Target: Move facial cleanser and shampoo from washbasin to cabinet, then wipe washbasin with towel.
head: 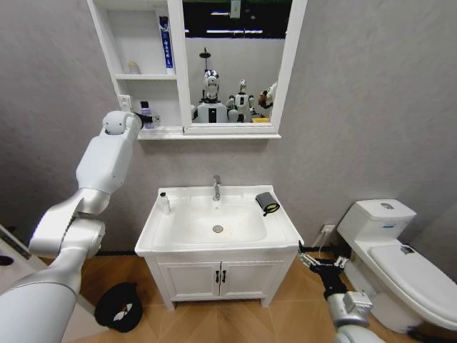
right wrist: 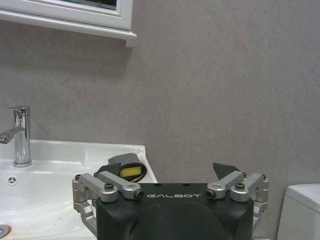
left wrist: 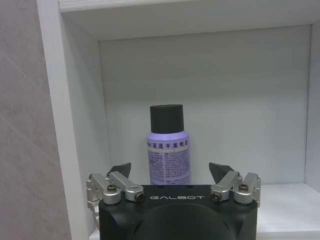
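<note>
My left gripper (head: pixel 143 118) is raised into the lower open shelf of the white cabinet (head: pixel 105 43). It is open (left wrist: pixel 170 170), its fingers apart on either side of and just short of the purple, black-capped shampoo bottle (left wrist: pixel 167 150), which stands upright on the shelf (left wrist: pixel 280 195). On the shelf above stands a tall blue-and-white tube (head: pixel 166 46), seemingly the facial cleanser. The dark towel (head: pixel 267 203) with a yellow patch (right wrist: pixel 127 170) lies on the washbasin (head: pixel 285 232) rim at back right. My right gripper (head: pixel 321 261) hangs open low beside the vanity's right corner.
A small white bottle (head: pixel 164 203) stands at the basin's back left, near the chrome tap (head: pixel 216 188). The toilet (head: pixel 389 250) is close on the right. A black object (head: pixel 119 306) lies on the floor at the left. The vanity doors (head: pixel 218 279) are shut.
</note>
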Motion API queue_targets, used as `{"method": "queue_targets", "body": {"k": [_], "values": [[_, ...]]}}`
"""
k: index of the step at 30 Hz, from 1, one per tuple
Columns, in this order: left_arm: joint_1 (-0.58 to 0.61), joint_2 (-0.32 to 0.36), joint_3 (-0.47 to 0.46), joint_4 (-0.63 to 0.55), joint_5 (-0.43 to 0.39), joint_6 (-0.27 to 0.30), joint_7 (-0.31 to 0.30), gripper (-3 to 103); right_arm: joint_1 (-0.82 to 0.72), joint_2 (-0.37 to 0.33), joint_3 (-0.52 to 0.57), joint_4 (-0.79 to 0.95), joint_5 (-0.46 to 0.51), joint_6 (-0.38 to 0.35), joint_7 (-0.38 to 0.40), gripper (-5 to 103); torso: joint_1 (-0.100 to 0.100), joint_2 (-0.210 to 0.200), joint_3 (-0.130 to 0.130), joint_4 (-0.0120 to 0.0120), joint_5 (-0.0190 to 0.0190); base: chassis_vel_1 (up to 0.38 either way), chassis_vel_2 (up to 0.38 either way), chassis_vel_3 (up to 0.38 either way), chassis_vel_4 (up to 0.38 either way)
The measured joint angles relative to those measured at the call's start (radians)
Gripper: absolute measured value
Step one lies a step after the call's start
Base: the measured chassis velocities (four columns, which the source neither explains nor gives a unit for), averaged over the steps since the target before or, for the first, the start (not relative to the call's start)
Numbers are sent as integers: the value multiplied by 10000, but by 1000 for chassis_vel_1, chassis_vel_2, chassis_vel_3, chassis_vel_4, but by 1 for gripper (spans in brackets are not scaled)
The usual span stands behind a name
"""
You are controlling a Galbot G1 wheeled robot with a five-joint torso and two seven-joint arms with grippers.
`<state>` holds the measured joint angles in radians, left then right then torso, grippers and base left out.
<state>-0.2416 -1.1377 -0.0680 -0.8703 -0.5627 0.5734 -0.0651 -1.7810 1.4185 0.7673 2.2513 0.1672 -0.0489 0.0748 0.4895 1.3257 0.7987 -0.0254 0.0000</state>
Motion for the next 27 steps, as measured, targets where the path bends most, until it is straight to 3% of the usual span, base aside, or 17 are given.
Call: {"method": "queue_targets", "body": {"k": [2, 3, 5, 7, 9, 11, 12, 14, 27], "values": [[53, 34, -23, -94, -8, 2, -2, 77, -21, 25, -11, 0, -49, 0, 2, 100, 0, 0, 0, -1, 0, 0, 0, 0, 0], [53, 34, -23, -94, -8, 2, -2, 77, -21, 25, -11, 0, -49, 0, 2, 100, 0, 0, 0, -1, 0, 0, 0, 0, 0], [83, 71, -30, -161, -20, 13, -2, 64, -32, 35, -23, 0, -77, 2, 2, 100, 0, 0, 0, -1, 0, 0, 0, 0, 0], [89, 91, -37, -173, -21, 14, 0, 69, -32, 37, -32, 0, -91, 2, 4, 100, 0, 0, 0, -1, 0, 0, 0, 0, 0], [93, 110, -59, -178, -19, 14, 5, 81, -30, 39, -58, 21, -101, 2, 22, 100, 0, 0, 0, 0, 0, 0, 0, 0, 0], [95, 111, -65, -178, -16, 14, 7, 81, -31, 39, -69, 30, -103, 2, 27, 100, 0, 0, 0, -1, 0, 0, 0, 0, 0], [99, 113, -77, -185, -13, 14, 7, 91, -35, 40, -79, 35, -112, 2, 31, 100, 0, 0, 0, -1, 0, 0, 0, 0, 0], [111, 116, -94, -218, -11, 18, 10, 96, -46, 41, -84, 37, -125, 2, 32, 100, 0, 0, 0, -1, 0, 0, 0, 0, 0], [510, 335, -251, -1052, -145, 237, -26, 100, -47, 10, -106, 45, -136, -5, 33, 100, 0, 0, 0, -1, 0, 0, 0, 0, 0]]}}
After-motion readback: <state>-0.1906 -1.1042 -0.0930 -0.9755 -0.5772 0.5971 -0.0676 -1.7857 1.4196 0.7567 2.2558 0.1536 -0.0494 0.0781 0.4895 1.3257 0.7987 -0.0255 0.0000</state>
